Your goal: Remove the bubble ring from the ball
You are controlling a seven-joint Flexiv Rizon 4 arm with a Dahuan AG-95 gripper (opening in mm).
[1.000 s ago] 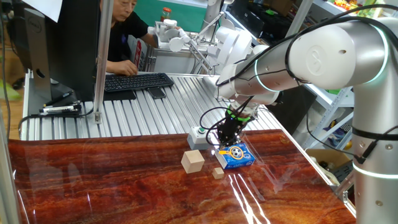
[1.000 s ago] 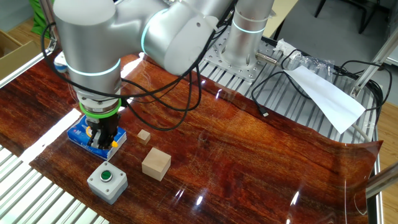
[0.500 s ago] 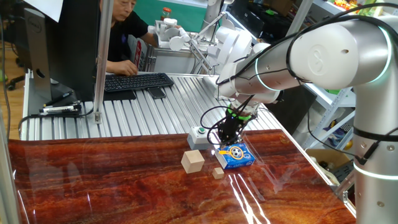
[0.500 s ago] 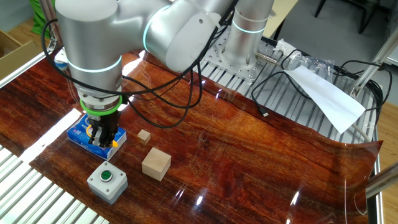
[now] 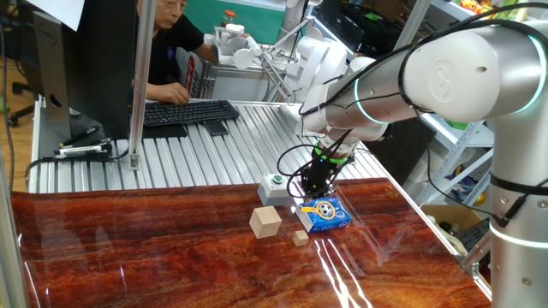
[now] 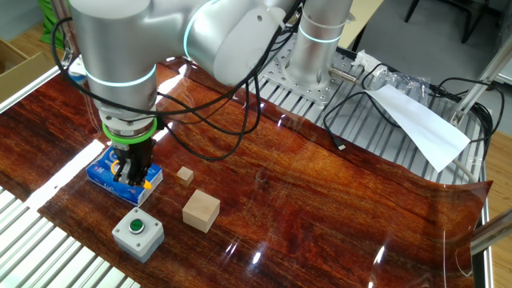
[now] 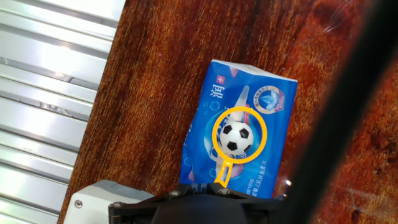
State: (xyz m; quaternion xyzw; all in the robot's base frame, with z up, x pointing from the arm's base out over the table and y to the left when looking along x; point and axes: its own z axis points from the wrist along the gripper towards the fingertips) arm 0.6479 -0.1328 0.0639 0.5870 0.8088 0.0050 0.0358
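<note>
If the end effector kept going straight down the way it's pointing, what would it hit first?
Probably the blue pack, near the edge by the bubble ring's stem; the end effector hangs just above it, though exact depth is unclear.

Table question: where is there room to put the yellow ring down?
Free: the wide bare wood of the table, past the big cube. Crowded: around the blue pack, where the button box, small cube and gripper sit close.

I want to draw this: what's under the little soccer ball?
The ball sits on a flat blue pack lying on the wooden table. The yellow ring circles it. The pack hides whatever lies beneath it.
</note>
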